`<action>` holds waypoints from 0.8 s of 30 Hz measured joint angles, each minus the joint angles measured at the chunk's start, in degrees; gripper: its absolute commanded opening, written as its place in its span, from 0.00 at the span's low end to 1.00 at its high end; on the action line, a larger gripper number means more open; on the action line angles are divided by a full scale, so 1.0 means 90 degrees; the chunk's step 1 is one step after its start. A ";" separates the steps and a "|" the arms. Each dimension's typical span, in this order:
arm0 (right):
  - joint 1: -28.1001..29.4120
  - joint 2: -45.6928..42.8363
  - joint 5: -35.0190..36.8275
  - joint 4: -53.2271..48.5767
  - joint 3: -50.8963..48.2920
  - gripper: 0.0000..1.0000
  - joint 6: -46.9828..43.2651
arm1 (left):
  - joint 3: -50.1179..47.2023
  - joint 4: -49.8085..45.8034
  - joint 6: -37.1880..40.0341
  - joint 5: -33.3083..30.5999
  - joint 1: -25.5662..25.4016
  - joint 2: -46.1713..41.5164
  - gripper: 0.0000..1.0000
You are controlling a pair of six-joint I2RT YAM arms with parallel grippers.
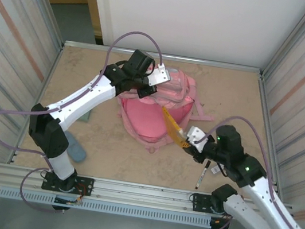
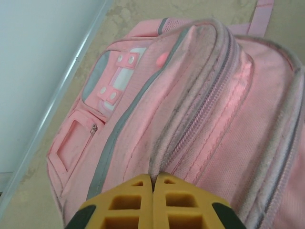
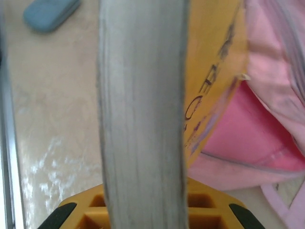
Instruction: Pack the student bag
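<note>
Closest in, the right gripper (image 1: 187,141) is clamped on a book (image 3: 143,95) with a yellow cover. The book's grey page edge stands upright between the yellow fingers (image 3: 217,210). Just behind this hand, toward its arm's base, a pen (image 1: 202,177) lies on the table (image 3: 57,119). Ahead of the fingertips and to their right, the book's far end reaches over the open mouth of the student bag (image 1: 152,114), where the deep pink lining shows. Further off to this hand's left, a blue case (image 3: 50,12) lies flat on the table.

At the bag's far side, the left gripper (image 2: 153,180) has its fingers pressed together, pinching a raised fold of the pink fabric beside a zip. Beyond those tips and off to their left, the bag's front stretches away with a small zip pocket (image 2: 76,138) and then a white patch (image 2: 121,76).
</note>
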 measured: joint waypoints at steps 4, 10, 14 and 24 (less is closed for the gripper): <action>0.0396 0.0670 -0.0083 -0.0367 0.0437 0.00 -0.1015 | 0.0000 -0.0107 -0.0024 0.0282 -0.0002 0.0000 0.00; 0.0454 0.0678 -0.1008 -0.1241 0.1027 0.00 -0.2089 | 0.0002 0.0012 -0.0046 0.0498 -0.0053 0.0002 0.00; 0.0529 0.0379 -0.0605 -0.0559 0.0566 0.00 -0.2288 | 0.0002 0.0007 -0.0078 0.0692 -0.0049 0.0007 0.00; 0.0743 0.1525 0.1649 0.2040 -0.0138 0.00 -0.3568 | -0.0100 0.0134 -0.0437 0.1132 -0.0158 -0.0129 0.00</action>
